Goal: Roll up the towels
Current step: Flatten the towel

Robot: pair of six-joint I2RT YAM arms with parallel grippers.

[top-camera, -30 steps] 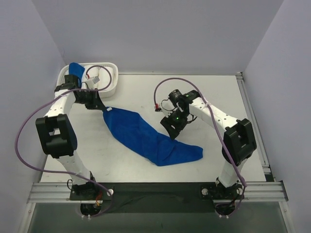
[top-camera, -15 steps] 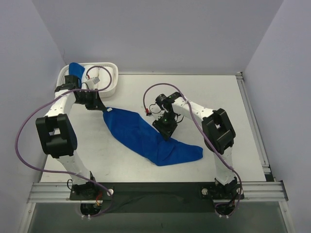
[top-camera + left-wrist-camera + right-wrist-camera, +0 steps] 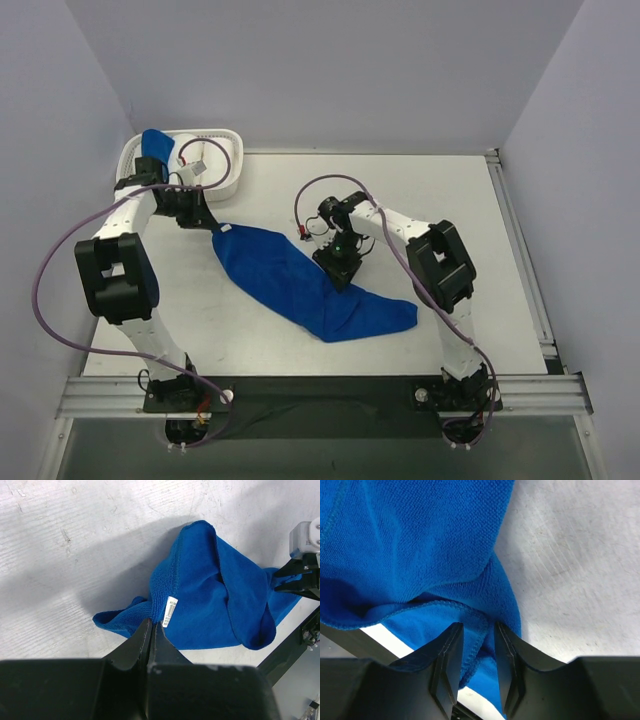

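A royal-blue towel (image 3: 300, 280) lies spread diagonally across the table. My left gripper (image 3: 207, 219) is shut on its far left corner, and in the left wrist view the jaws (image 3: 152, 624) pinch the hem just beside the white label. My right gripper (image 3: 340, 266) sits low on the towel's right edge near its middle. In the right wrist view a bunched fold of towel (image 3: 420, 545) fills the narrow gap of the right gripper (image 3: 476, 645), touching both fingers. A second blue towel (image 3: 156, 143) sits bundled in the white basket.
The white basket (image 3: 222, 168) stands at the back left corner, just behind my left gripper. Grey walls close in the table on three sides. A metal rail (image 3: 520, 240) runs along the right edge.
My right arm swung left and down onto the towel's right edge, and its jaws narrowed around a fold. The left gripper kept its hold on the corner without moving.
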